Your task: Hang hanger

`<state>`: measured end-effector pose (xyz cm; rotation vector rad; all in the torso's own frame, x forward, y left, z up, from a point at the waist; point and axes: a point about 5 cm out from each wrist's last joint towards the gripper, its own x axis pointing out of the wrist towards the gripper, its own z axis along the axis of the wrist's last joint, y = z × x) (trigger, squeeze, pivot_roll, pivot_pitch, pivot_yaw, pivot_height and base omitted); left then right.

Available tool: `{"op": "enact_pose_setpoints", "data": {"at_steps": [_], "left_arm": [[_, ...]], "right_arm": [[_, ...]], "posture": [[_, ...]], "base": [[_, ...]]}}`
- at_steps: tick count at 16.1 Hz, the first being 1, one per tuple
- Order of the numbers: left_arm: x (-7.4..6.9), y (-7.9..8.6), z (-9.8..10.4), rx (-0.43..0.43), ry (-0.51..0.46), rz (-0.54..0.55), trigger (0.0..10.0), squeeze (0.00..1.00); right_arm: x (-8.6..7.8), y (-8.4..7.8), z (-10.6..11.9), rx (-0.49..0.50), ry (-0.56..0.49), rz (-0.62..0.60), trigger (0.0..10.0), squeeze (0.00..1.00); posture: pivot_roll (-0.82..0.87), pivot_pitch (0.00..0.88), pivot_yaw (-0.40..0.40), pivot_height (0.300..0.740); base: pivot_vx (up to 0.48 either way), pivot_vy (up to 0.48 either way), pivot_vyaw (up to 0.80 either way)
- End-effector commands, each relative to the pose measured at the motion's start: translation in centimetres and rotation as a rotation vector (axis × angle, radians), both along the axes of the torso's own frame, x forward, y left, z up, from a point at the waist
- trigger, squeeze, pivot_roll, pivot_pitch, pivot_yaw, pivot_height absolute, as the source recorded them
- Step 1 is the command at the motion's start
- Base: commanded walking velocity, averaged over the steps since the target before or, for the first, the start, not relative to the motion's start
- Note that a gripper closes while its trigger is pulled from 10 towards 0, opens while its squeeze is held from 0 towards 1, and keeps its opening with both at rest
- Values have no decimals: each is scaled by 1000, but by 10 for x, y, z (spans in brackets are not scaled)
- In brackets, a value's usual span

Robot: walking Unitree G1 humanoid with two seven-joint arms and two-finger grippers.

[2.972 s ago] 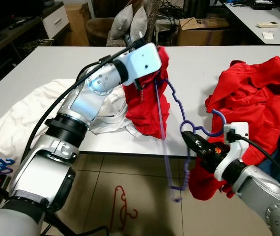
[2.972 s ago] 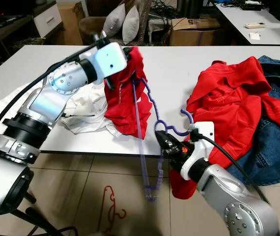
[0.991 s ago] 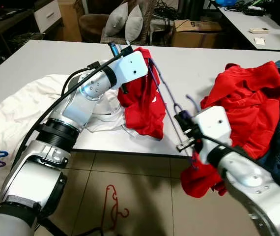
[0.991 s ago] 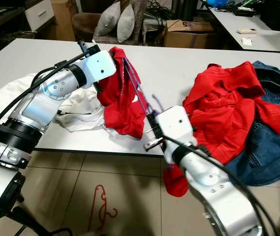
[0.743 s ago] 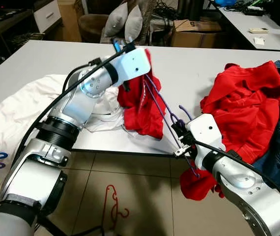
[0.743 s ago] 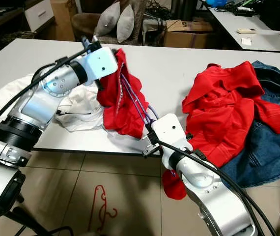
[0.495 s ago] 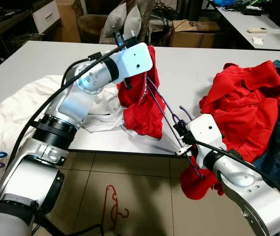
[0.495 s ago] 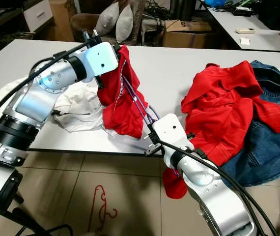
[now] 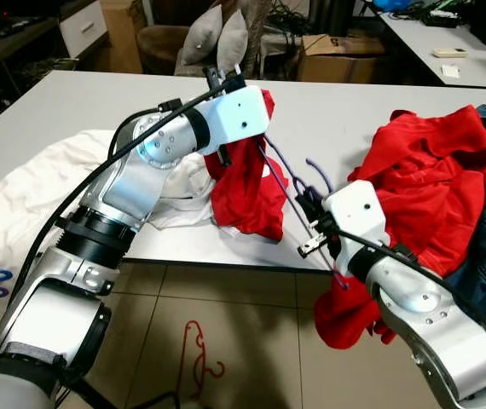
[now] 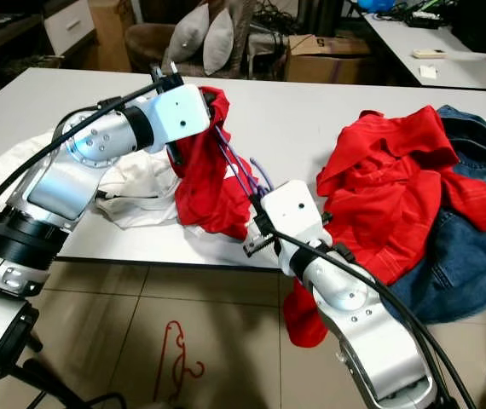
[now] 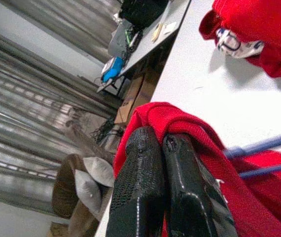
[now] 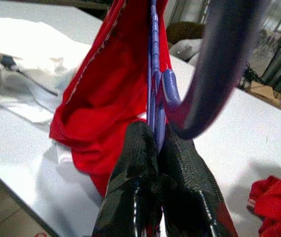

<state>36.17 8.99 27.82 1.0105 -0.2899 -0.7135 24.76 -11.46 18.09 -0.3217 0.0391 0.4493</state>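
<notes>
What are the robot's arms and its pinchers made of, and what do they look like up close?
Both arms are built of rounded silver metal segments with black rings at the joints and black cables running along the outside. Each wrist ends in a white boxy housing dotted with small dark screw holes. The left gripper and right gripper each have two long black fingers with a finely textured, rubbery-looking surface.
</notes>
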Motion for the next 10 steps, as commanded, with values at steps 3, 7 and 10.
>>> {"op": "enact_pose_setpoints", "data": {"at_steps": [3,7,10], "left_arm": [[5,22,9,-40,15,130,196,0],[6,29,-1,-2,39,149,314,0],[-3,15,1,-44,87,67,0,0]], "right_arm": [[1,-4,5,32,-48,-6,10000,0],[0,-5,16,68,-117,16,10000,0],[1,-3,6,22,-71,66,10000,0]], "posture": [[-44,0,38,740],[-45,0,39,740],[-42,0,41,740]], "base": [[0,0,0],[0,0,0],[0,0,0]]}}
